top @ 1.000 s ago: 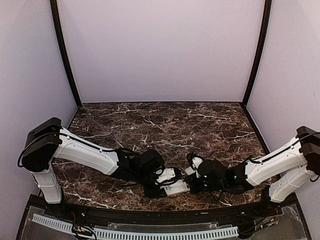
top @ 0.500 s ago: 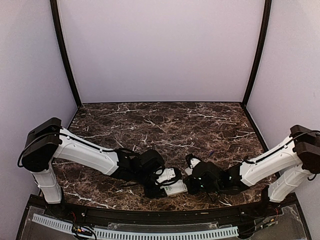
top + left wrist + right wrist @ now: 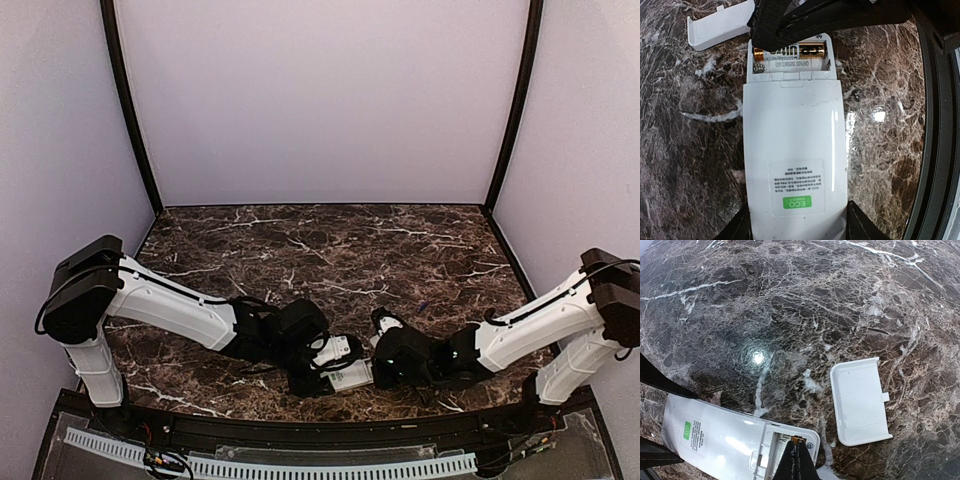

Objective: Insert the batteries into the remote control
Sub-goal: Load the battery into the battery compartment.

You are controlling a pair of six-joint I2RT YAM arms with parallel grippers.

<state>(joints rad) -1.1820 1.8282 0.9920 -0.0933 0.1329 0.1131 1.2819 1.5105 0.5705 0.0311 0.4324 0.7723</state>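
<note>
One gold-ended cylindrical battery (image 3: 812, 50) lies in the white rectangular plastic remote (image 3: 794, 150); the left gripper (image 3: 798, 230) grasps that remote; the right gripper (image 3: 797, 462), clenched empty and pressing off-centre, could lever the battery out.

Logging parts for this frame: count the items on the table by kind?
remote: 1
cover: 1
battery: 1, lying in the open compartment; no others can be made out against the dark marble
Total: 3

"ECO" on green sticker (image 3: 796, 202), remote control (image 3: 792, 125) back, other print illegible
</note>
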